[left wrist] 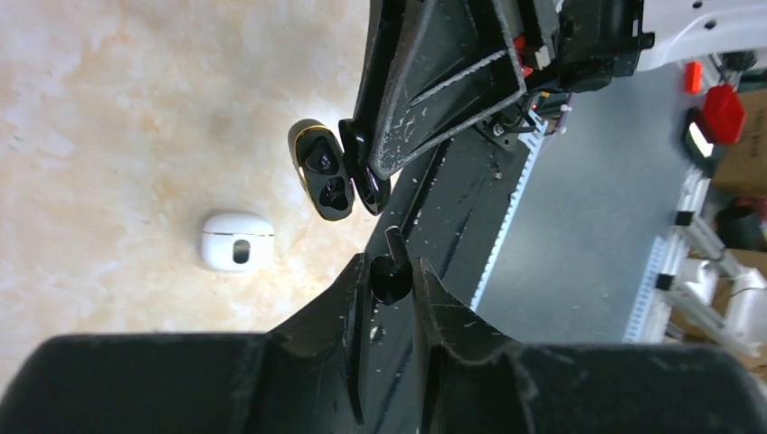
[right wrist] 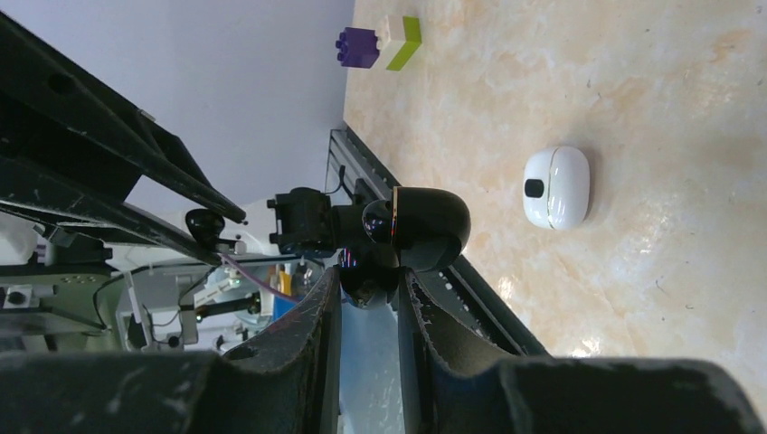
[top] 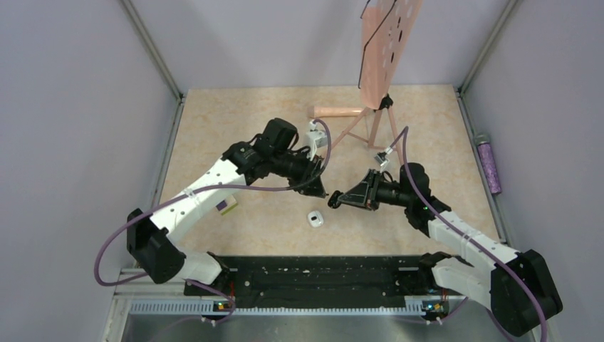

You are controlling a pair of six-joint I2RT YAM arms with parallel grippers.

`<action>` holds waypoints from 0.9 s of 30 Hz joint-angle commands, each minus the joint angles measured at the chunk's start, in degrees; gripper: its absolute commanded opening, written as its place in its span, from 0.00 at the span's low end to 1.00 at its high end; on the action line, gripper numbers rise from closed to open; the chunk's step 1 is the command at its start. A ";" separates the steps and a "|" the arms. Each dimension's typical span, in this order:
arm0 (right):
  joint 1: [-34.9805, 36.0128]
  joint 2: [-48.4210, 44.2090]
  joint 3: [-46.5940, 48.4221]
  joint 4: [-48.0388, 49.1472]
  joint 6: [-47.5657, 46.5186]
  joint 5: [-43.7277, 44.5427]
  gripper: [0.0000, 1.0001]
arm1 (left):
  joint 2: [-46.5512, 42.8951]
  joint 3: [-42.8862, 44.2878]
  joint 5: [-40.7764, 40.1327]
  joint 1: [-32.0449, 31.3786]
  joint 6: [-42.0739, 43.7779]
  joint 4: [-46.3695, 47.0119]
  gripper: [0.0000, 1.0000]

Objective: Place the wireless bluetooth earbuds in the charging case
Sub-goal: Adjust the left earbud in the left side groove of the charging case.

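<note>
Marbled beige laminate covers the counter (top: 235, 121). In the top view the left claw (top: 320, 190) and the right claw (top: 337, 200) are set tip to tip above its middle, somewhat toward the near edge, evidently so that what each carries can be joined in the air. A white rounded pod (top: 315, 219) lies on the counter just nearer that edge, touched by neither. In the left wrist view one earbud (left wrist: 390, 280) is seen pinched between the closed-in fingers of the left claw, its stem pointed toward the charging case (left wrist: 321, 172). The case is held open and tilted by the right claw, so that its gold-rimmed cavities are presented to the piece, and a gap is seen between the two. Whether the second earbud is already seated cannot be told, since the cavities are dark. In the right wrist view the case is shown gripped by its rounded shell between the right claw's fingers and held clear of the counter, probably to be kept steady for insertion. A purple-and-green block (right wrist: 380, 43) lies toward the counter's left edge, uninvolved.
</note>
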 commanded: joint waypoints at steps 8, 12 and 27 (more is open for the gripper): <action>-0.59 -1.94 3.32 3.59 3.58 -1.63 0.00 | -0.51 3.71 -3.64 -3.27 8.29 -2.43 0.00; -0.61 -2.43 3.34 4.42 4.43 -1.80 0.00 | -0.34 3.07 -6.46 -5.17 8.94 -1.79 0.00; -0.58 -3.28 3.16 6.48 6.45 -2.72 0.00 | 2.90 5.48 -10.55 -6.21 7.69 -4.32 0.00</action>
